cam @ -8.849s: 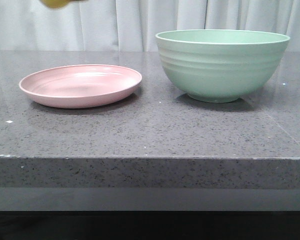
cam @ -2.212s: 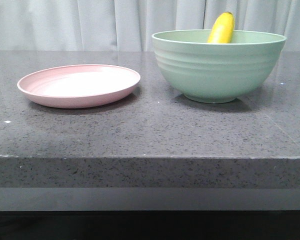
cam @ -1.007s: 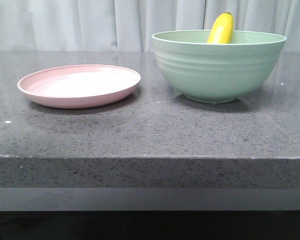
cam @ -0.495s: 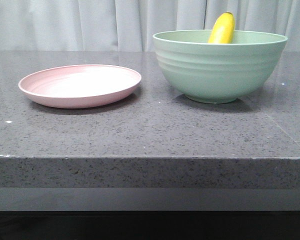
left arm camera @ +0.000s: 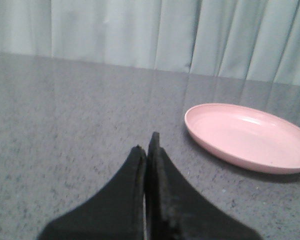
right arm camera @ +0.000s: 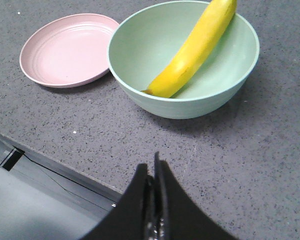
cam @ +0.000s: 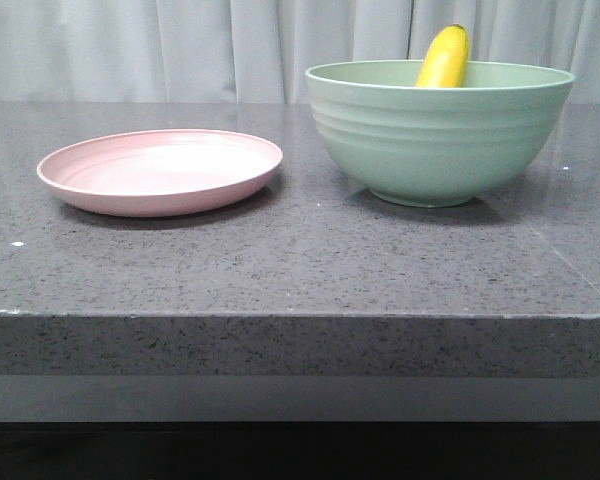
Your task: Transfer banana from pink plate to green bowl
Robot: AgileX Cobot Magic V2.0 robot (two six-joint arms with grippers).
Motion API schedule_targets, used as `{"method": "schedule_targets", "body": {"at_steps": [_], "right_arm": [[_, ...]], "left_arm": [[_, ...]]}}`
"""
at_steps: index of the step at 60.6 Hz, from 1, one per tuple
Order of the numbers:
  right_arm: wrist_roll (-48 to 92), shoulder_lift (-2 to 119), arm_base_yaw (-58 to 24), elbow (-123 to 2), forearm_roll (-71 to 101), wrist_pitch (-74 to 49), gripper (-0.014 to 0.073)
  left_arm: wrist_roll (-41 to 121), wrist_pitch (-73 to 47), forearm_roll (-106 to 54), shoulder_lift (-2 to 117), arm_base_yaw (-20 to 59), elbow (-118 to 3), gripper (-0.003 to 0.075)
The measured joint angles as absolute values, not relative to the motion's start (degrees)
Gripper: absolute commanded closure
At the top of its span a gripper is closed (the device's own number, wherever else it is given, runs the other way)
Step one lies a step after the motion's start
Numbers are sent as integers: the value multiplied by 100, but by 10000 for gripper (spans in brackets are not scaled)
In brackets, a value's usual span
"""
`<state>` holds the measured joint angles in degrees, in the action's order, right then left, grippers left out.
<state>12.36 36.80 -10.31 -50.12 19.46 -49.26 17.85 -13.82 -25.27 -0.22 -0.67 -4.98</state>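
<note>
The yellow banana (cam: 444,57) leans inside the mint-green bowl (cam: 438,135), its tip sticking up over the far rim. In the right wrist view the banana (right arm camera: 195,50) lies slanted across the bowl (right arm camera: 140,47). The pink plate (cam: 160,170) is bare, left of the bowl; it also shows in the left wrist view (left arm camera: 247,137) and the right wrist view (right arm camera: 67,50). My left gripper (left arm camera: 147,147) is shut and empty, low over the counter beside the plate. My right gripper (right arm camera: 151,167) is shut and empty, above the counter's front edge, apart from the bowl.
The dark speckled stone counter (cam: 300,260) has a thick front edge (cam: 300,345). A pale curtain (cam: 230,50) hangs behind it. No arm shows in the front view.
Early on the banana was up at the top edge of the view and the bowl held nothing; now it rests in the bowl. Over the last second nothing has visibly moved in the front view, but my left gripper is moving.
</note>
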Motion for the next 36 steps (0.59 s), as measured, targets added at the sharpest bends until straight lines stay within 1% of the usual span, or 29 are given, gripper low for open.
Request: {"method": "schedule_targets", "body": {"at_steps": [4, 10, 17, 24, 36], "right_arm": [[1236, 3680, -1031, -5012, 1946, -4926, 662], [1236, 3680, -1031, -5012, 1954, -4926, 662], [1236, 3680, -1031, -5012, 1954, -4926, 662], [1236, 3680, -1031, -5012, 1954, -4926, 662], [1236, 3680, -1031, -5012, 1954, -4926, 662]], "left_arm": [[941, -1382, -1849, -22, -67, -347, 741], [493, -1201, -1494, -22, -67, -157, 741], [303, -940, -1273, -22, -39, 9, 741], [240, -822, -1015, -22, 161, 19, 741], [218, -252, -852, -22, 387, 32, 741]]}}
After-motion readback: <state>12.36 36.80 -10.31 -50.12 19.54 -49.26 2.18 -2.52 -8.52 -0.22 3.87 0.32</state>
